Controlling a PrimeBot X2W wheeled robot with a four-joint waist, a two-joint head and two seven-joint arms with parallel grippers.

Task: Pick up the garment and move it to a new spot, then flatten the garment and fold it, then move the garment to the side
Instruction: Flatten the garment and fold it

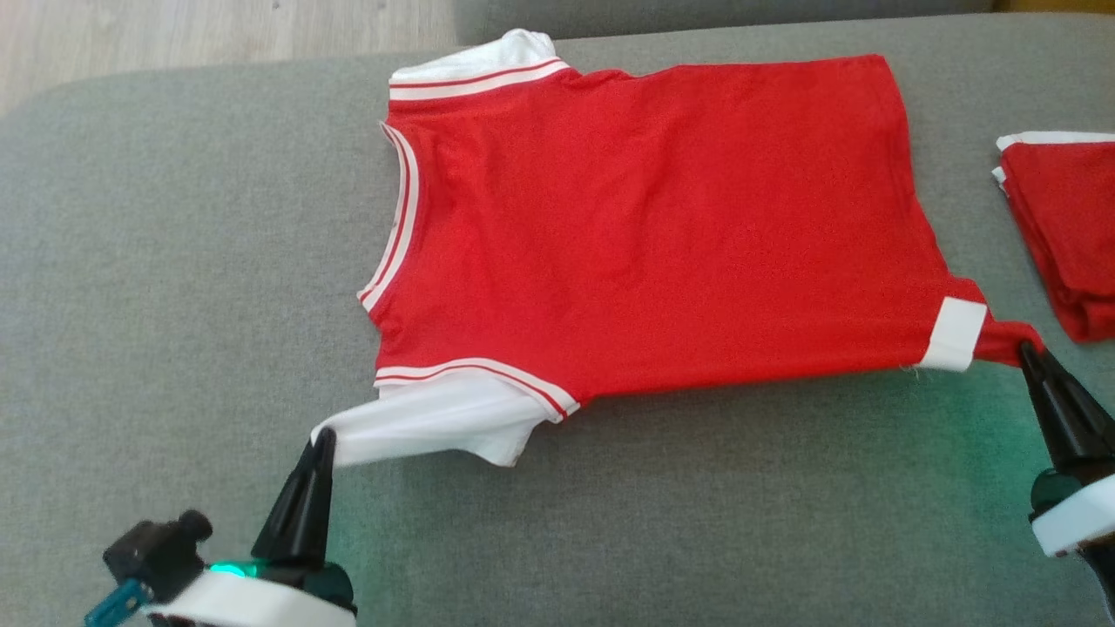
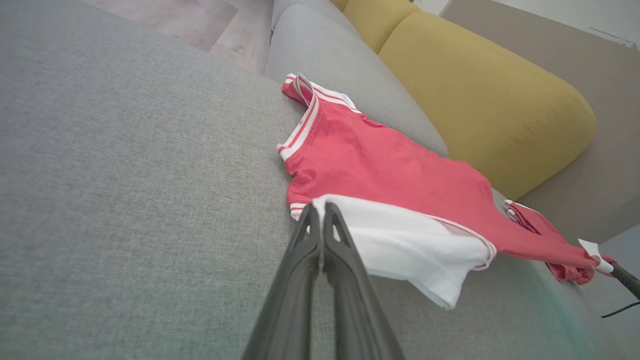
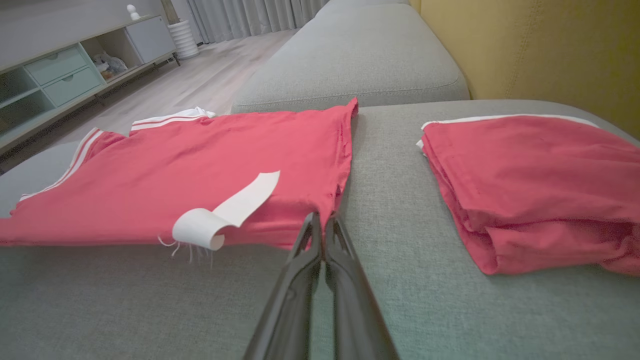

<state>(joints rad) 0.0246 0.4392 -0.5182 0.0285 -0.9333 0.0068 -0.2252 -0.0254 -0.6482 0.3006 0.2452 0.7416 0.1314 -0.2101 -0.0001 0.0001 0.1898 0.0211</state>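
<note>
Well, a white tag (image 1: 954, 333) loops at the hem, too small for me to read. The shirt (image 1: 653, 235) is red knit with white sleeves and red-and-white striped ribbing at neck and armholes. It lies spread flat on the grey woven sofa (image 1: 174, 261), neck toward my left. My left gripper (image 1: 322, 435) is pinched on the edge of the near sleeve (image 1: 435, 427), and my right gripper (image 1: 1028, 348) on the red hem corner just past the tag. A second red garment (image 1: 1067, 235) lies folded to the right, apart.
</note>
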